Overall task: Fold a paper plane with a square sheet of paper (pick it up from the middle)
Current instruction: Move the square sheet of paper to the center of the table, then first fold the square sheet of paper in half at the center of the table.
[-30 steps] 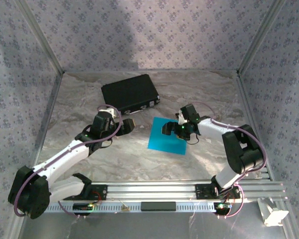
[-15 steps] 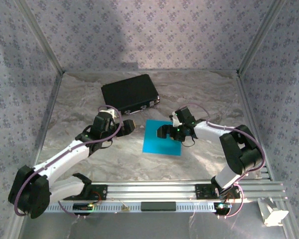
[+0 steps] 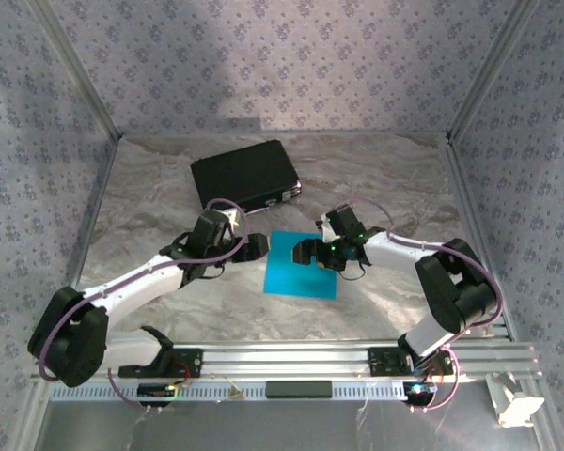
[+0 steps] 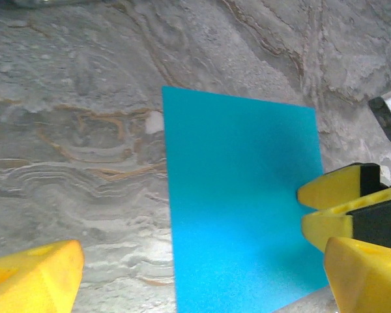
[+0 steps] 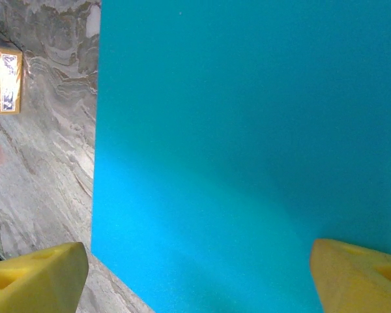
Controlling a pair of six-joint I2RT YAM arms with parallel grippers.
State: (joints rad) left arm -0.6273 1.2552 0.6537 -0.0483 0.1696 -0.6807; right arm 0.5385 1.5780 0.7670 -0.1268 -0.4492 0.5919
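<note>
The square sheet of paper [image 3: 301,267] is bright cyan-blue and lies flat and uncreased on the marbled table [image 3: 385,178]. My right gripper [image 3: 309,251] stands open low over the sheet's right half, its yellow fingers [image 5: 36,277] spread on either side of the blue surface [image 5: 247,143]. My left gripper [image 3: 255,247] is open at the sheet's left edge. In the left wrist view the sheet [image 4: 241,202] lies between my wide-apart jaws [image 4: 202,287], and the right gripper's yellow fingertips [image 4: 339,202] rest at its far edge.
A black case [image 3: 246,176] lies behind the sheet at the back left. Patterned walls close three sides, and an aluminium rail [image 3: 310,357] runs along the near edge.
The sheet has slid left with the right gripper on it. My left arm has swung right to the sheet's left edge.
</note>
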